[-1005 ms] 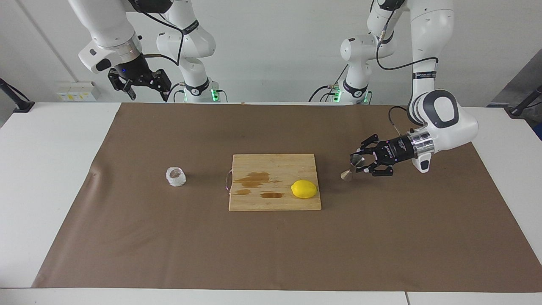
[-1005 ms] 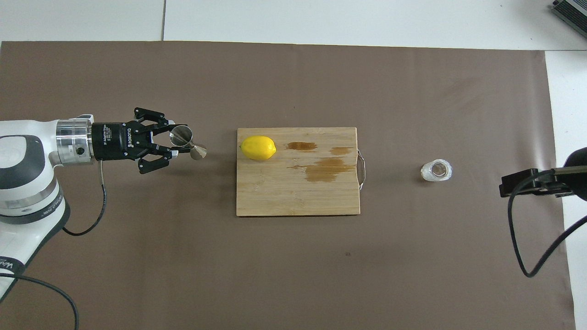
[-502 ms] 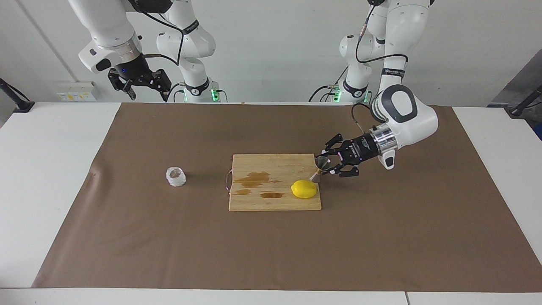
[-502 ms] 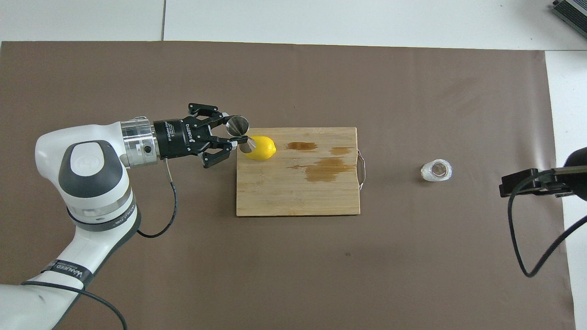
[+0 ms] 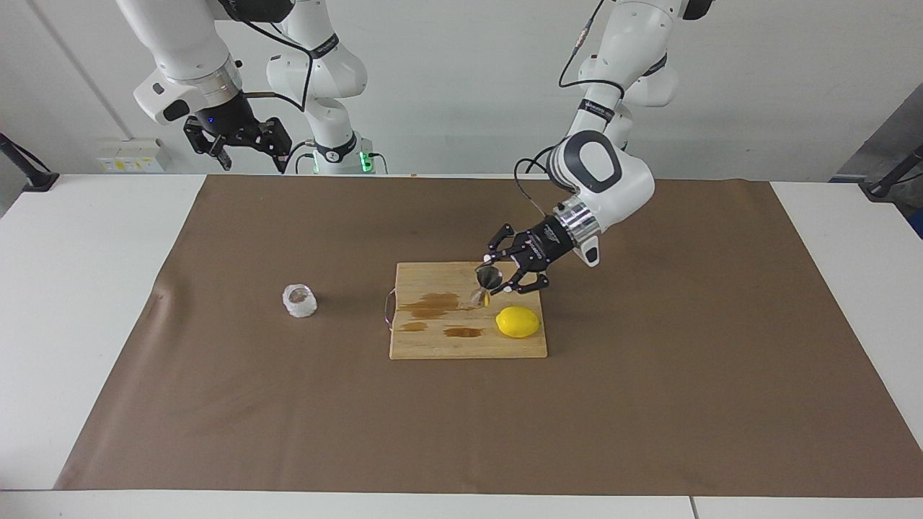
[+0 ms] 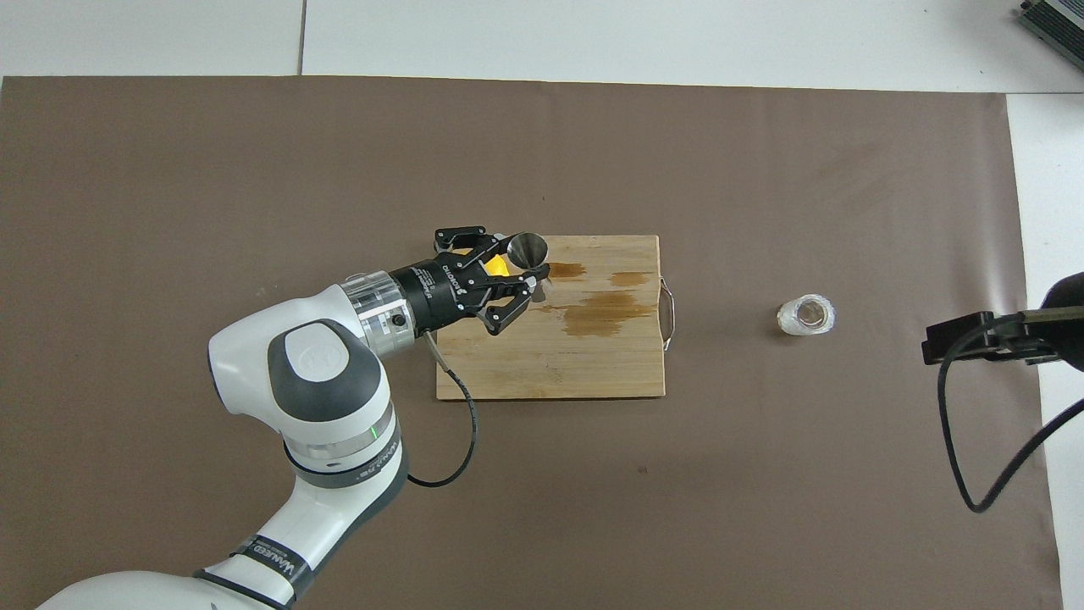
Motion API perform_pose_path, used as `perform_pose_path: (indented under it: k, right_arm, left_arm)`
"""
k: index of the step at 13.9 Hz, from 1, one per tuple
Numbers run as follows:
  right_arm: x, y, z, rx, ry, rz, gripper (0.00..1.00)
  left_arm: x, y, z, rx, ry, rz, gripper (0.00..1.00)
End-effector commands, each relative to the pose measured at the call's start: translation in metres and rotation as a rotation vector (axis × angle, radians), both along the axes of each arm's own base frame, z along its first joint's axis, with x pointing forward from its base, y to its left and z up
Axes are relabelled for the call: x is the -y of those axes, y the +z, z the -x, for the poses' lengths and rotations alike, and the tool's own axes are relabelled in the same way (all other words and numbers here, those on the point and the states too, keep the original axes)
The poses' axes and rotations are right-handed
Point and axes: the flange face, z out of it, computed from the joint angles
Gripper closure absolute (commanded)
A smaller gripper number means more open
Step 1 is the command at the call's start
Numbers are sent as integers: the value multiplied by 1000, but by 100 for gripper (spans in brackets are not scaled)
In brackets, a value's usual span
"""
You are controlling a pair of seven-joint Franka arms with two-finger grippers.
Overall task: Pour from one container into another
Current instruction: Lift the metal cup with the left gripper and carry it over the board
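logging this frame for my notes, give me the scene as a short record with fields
left claw: over the cutting board, shut on the jigger
jigger: held tilted above the board
right claw: raised over the table edge near its own base, waiting
cup: upright on the brown mat, toward the right arm's end, untouched
cutting board: mid-table, with dark wet-looking stains
lemon: on the board, toward the left arm's end
pour: not yet done

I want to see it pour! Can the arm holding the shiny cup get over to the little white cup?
Probably yes. The left gripper holds the jigger up over the cutting board, and only bare brown mat lies between the board and the frosted cup. The right gripper waits high up, out of the way.
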Motion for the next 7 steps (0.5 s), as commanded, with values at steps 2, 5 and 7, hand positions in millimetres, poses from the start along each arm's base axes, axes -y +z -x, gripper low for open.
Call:
perform_pose_path:
  k: [2, 5, 7]
  right_arm:
    - [5, 1, 8, 4, 19, 9, 0]
    - [5, 1, 8, 4, 19, 8, 0]
    - [5, 1, 8, 4, 19, 9, 0]
  left_arm:
    - [22, -21, 15, -12, 17, -23, 100]
    - [46, -35, 25, 13, -28, -53, 100]
    - [49, -37, 25, 12, -32, -52, 100]
